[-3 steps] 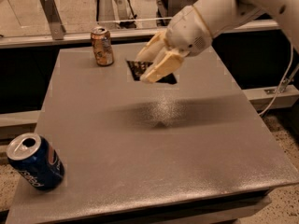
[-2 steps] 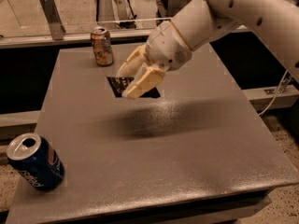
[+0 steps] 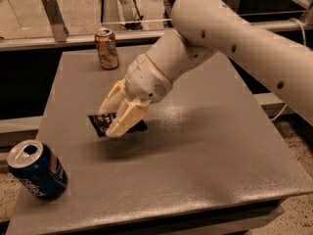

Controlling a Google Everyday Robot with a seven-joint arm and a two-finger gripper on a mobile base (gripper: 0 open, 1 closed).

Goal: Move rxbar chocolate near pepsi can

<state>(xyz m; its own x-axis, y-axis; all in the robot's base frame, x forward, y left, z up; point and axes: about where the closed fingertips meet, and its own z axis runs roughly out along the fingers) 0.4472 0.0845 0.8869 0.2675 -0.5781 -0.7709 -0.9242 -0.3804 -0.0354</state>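
Arm angled down, gripper (image 3: 110, 123) low, fingers (image 3: 128, 116) pinched

The robot's smooth, cream-white arm (image 3: 234, 38), dotted with small dark holes, narrows to a paler, yellowish two-finger gripper (image 3: 107, 123) low over the table's (image 3: 195, 170) left side.

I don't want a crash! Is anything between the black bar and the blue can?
Nothing visible. The gripper holds the rxbar chocolate above the table; only bare tabletop separates it from the pepsi can.

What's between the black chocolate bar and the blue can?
Only bare table, in the camera view. The gripper holds the rxbar chocolate, right of the pepsi can.
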